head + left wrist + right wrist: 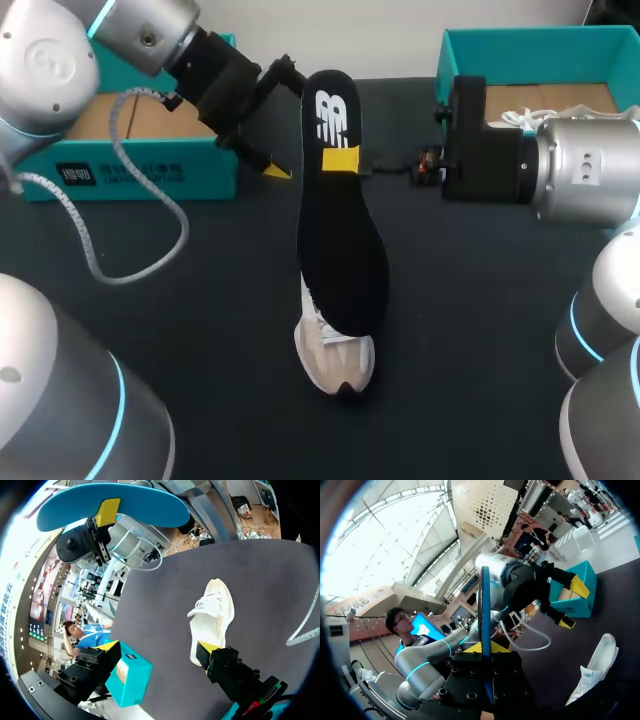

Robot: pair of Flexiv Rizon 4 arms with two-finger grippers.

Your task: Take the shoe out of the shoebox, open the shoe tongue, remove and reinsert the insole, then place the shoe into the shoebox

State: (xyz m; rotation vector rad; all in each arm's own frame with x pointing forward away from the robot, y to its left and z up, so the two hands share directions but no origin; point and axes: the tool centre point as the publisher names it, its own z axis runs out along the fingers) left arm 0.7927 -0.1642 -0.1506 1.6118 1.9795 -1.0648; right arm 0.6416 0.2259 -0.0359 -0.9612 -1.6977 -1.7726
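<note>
- Head view: the right claw (340,160) comes in from the right edge and is clamped on the insole (342,235) near its upper end, with one yellow tip flat on the black face.
- The insole's long axis runs top to bottom through the middle of the frame. Its lower end overlaps the shoe (335,358), which lies on the table (200,340) at lower centre.
- Left wrist view: that overlap is only apparent. The insole (135,505), blue underside showing, hangs high and well apart from the shoe (212,612), which lies alone on the table.
- The left claw (283,122), just upper left of centre in the head view, stands wide and holds nothing. In its own view the shoe lies just ahead of its fingers and nearer one of them.
- Right wrist view: the insole (485,605) sits edge-on between the claw's tips. The shoe (595,672) is down on the table, ahead and off to one side.
- Two teal boxes sit at the back, the left box (130,165) at upper left and the right box (530,48) at upper right.
- Reinsertion likely turns on one fact: the shoe lies below the held insole, with the two long axes roughly in line, so the right claw would need to descend.
- The empty left claw seems the nearer one to steady the shoe. I cannot tell whether the tongue is open.
</note>
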